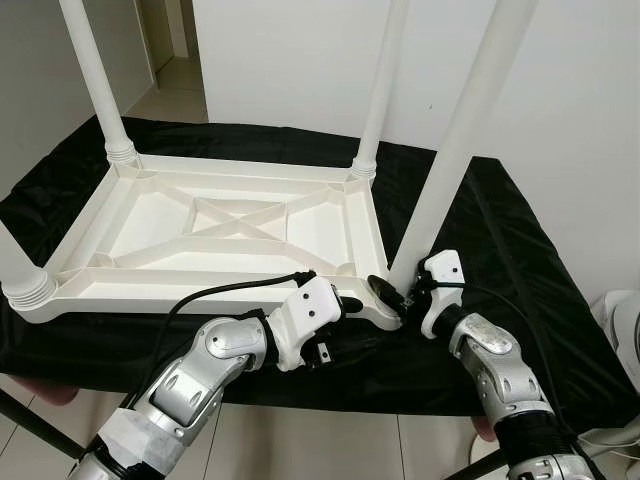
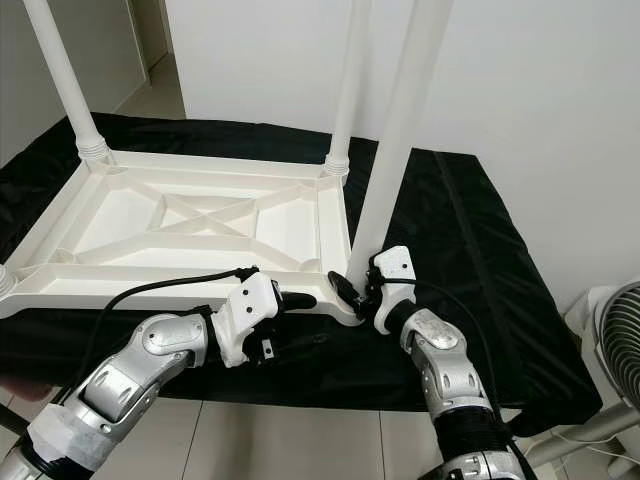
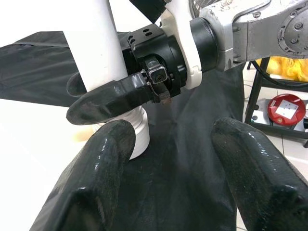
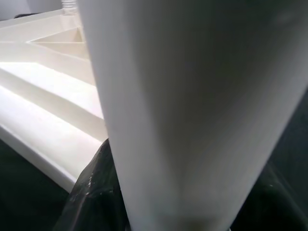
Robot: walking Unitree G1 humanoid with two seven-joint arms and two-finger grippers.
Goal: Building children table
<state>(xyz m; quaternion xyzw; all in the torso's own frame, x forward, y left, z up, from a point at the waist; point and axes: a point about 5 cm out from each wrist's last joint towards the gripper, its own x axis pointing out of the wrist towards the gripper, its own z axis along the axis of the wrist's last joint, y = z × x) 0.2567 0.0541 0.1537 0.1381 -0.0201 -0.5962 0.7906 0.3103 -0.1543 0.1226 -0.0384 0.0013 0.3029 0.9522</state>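
Fourth leg (image 1: 455, 150) fitting: right claw (image 1: 400, 293) clamps leg base above tabletop (image 1: 150, 235) corner socket; left claw (image 3: 173, 173) open alongside; next, seat it.

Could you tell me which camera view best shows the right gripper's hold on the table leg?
The left wrist view: the right gripper clamps the table leg near its base. The eye views show this smaller; the right wrist view shows mostly leg.

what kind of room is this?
Probably a home room used as an assembly spot: tiled floor, plain white walls, a doorway, and an upturned white table on a black cloth.
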